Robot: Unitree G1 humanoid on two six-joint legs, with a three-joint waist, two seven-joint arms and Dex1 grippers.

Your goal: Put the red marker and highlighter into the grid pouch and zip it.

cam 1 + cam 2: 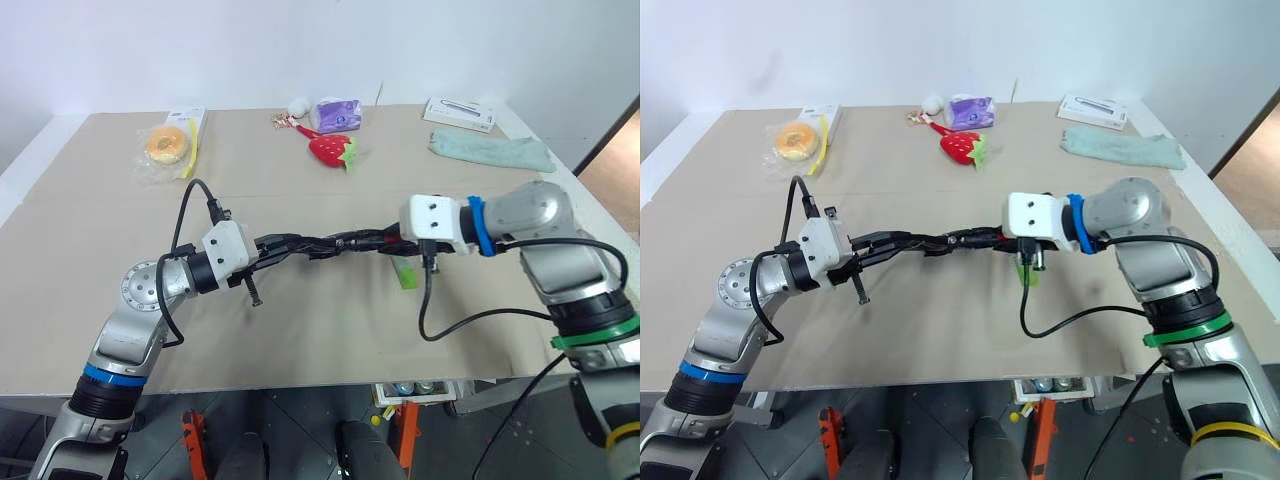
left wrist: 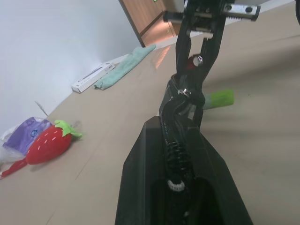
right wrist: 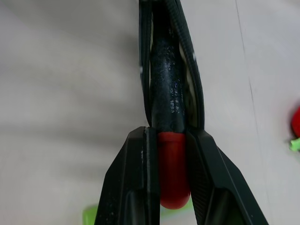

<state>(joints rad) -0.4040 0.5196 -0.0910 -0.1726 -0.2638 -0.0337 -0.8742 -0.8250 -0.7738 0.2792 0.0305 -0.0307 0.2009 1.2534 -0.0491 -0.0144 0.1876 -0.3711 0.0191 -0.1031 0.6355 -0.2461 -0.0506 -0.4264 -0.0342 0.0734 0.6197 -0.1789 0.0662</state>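
From the head views, the left gripper (image 1: 262, 262) is pinched tight on one end of the black fabric grid pouch (image 1: 320, 246), holding it lifted above the tan counter (image 1: 300, 340) like a strip stretched between the two arms. The right gripper (image 1: 992, 238) meets the pouch's other end. The flat lime-green highlighter (image 1: 405, 273) lies on the counter just below the right wrist, still outside the pouch. Well apart, along the far edge, sit a plush red strawberry (image 1: 333, 150), a folded pale green cloth (image 1: 490, 151) and a bagged round bun (image 1: 165, 146).

In the left wrist view, the left fingers (image 2: 140, 187) are pressed together on the pouch, whose zipper teeth run up the middle towards the right gripper; the red marker's cap end glints between the right fingers, and the highlighter lies on the counter beyond.

In the right wrist view, the right fingers (image 3: 136, 178) pinch the slim black-barrelled red marker (image 3: 169, 117) at its red cap end, the barrel already pointing into the pouch's parted mouth.

The step in hand looks like inserting the marker. Next, I judge, the marker must be pushed deeper and released; then the highlighter has to be fetched, and the zipper is left for last.
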